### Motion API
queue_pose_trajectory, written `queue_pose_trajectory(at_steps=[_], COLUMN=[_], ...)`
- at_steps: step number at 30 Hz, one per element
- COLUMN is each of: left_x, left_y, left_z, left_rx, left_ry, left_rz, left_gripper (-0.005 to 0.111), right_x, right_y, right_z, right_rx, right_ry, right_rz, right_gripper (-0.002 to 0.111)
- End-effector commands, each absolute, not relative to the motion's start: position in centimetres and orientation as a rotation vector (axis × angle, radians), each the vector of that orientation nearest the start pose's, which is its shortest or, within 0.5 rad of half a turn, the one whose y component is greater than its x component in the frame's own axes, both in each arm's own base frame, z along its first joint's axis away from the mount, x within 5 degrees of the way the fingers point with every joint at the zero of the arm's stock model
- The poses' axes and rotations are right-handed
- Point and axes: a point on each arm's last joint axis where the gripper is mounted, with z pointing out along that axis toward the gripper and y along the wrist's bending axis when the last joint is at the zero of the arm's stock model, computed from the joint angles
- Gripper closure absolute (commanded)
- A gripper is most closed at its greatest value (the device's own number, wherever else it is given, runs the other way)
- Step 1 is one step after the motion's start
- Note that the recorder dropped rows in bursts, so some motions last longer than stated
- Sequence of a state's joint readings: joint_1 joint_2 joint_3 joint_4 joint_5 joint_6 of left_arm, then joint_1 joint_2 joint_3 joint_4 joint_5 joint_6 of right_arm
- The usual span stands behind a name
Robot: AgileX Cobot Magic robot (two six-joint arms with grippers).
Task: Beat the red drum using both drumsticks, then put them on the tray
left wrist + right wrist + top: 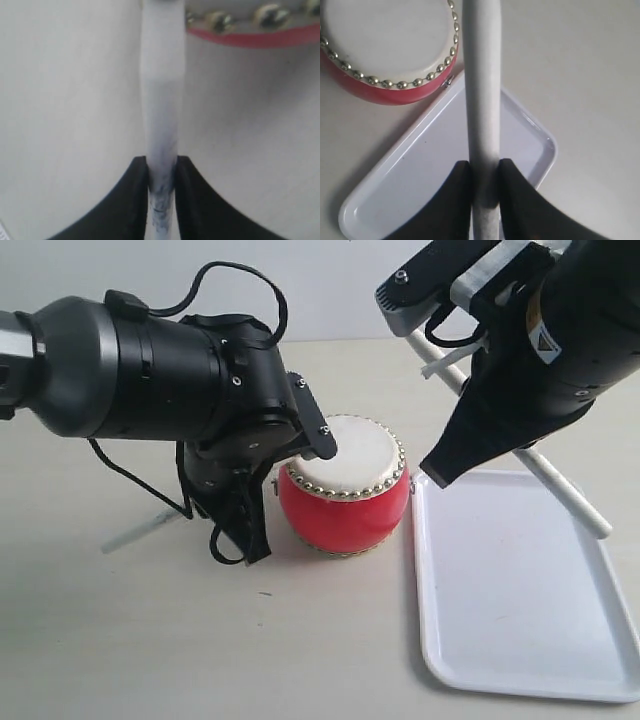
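The red drum [345, 502] with its cream skin and silver studs stands mid-table, left of the white tray [520, 590]. My left gripper [245, 540] is low beside the drum's left side, shut on a scuffed white drumstick [161, 100]. The stick's far end reaches the studded rim of the drum [250, 35], and its tail [140, 530] sticks out to the left. My right gripper [440, 468] hangs above the tray's near-drum corner, shut on the other drumstick [575, 502]. In the right wrist view that drumstick [481, 75] crosses over the tray [420, 165] beside the drum [385, 40].
The pale table [150, 640] surrounds the drum and tray. The left arm's bulky black body [150, 370] overhangs the table's left half and hides part of the drum's far-left edge. The right arm [560, 330] fills the upper right.
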State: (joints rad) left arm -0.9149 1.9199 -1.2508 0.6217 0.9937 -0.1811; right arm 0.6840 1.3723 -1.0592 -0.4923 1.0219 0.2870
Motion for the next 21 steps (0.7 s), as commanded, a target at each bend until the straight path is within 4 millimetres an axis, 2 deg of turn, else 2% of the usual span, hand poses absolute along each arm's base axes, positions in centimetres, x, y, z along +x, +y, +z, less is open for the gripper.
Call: queue_pose_trajectory(at_steps=[1,3,8,14,18,21], left_x=[26.1,26.1,25.5,25.2,25.2,25.5], left_y=[-24.8,-24.4,-23.7,-23.1,-23.5,-24.2], left_z=[20.4,21.8,24.6,25.6,24.6,23.4], left_rx=[1.293,1.262,1.208,1.271,1.305,1.338], left_ry=[2.384,2.360,2.334,2.317,2.344,2.338], left_rz=[0.848,0.878,0.824,0.859,0.843,0.815], left_gripper=[0.107,0.107,0.107,0.107,0.107,0.107], right_x=[23.2,23.7,25.1,26.0,26.0,25.9], right_y=[14.4,15.0,16.1,16.6,16.6,16.3], right_z=[28.0,26.3,21.7,17.5,17.2,18.2], right_rx=[-0.813,-0.843,-0.943,-1.057,-1.067,-1.046], right_ry=[2.555,2.590,2.700,2.775,2.783,2.767], right_rz=[-0.334,-0.340,-0.432,-0.554,-0.575,-0.587], right_gripper=[0.108,0.108,0.108,0.108,0.108,0.108])
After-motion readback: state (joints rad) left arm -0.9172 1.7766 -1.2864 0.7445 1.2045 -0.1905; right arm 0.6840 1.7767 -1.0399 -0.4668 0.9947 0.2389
